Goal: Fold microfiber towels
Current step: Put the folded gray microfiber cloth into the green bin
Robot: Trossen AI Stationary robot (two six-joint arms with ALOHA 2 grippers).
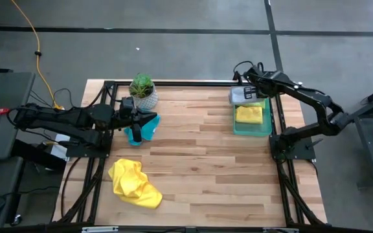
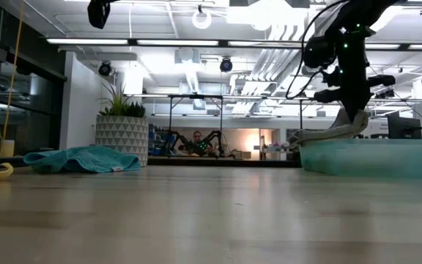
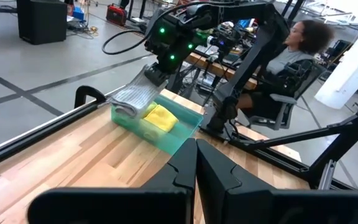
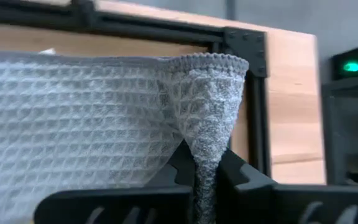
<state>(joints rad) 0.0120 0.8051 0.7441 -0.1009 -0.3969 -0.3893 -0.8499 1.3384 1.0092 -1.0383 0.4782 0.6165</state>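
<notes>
Grey-white towel (image 4: 73, 118), edge pinched in right gripper (image 4: 207, 177), hangs over green tray's (image 1: 251, 127) far end above folded yellow towel (image 1: 249, 114); left gripper (image 3: 196, 168) closed, idle.

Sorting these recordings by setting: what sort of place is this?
Probably a robotics lab or workshop: the wooden table sits on bare concrete, a person sits at a workstation beyond it, and similar robot arms stand further back under exposed ceiling ducts.

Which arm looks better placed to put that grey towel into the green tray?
The right. Its gripper is shut on the grey towel, at the green tray. The left gripper is over the teal towel.
</notes>
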